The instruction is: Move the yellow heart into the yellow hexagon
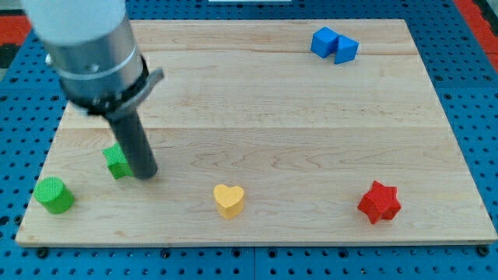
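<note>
The yellow heart (229,200) lies near the view's bottom, a little left of centre, on the wooden board (257,101). No yellow hexagon shows in the view. My tip (145,174) rests on the board at the lower left, touching the right side of a green block (117,162) whose shape is partly hidden by the rod. The tip is well to the left of the yellow heart and slightly above it in the view.
A green cylinder (54,194) stands at the bottom left corner. A red star (379,202) lies at the bottom right. A blue cube and a blue triangular block (334,44) sit side by side at the top right. The arm's grey body (89,47) covers the top left.
</note>
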`<state>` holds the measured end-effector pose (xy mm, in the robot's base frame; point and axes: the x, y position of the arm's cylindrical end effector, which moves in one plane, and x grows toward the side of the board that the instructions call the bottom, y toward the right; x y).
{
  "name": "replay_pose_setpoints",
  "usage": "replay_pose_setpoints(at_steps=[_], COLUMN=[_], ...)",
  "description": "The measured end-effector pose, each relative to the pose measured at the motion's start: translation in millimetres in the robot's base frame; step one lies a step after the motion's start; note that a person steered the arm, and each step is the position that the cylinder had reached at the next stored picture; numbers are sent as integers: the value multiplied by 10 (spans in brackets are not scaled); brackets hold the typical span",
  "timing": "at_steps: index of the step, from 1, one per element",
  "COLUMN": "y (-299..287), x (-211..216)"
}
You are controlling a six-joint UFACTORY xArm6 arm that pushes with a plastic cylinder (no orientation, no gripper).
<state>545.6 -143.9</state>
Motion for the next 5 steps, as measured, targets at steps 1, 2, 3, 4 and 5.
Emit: replay_pose_setpoints(at_steps=[1, 2, 3, 4, 5], y=[-482, -1085, -1207, -1210, -1296], x=[573, 712, 466, 88, 24])
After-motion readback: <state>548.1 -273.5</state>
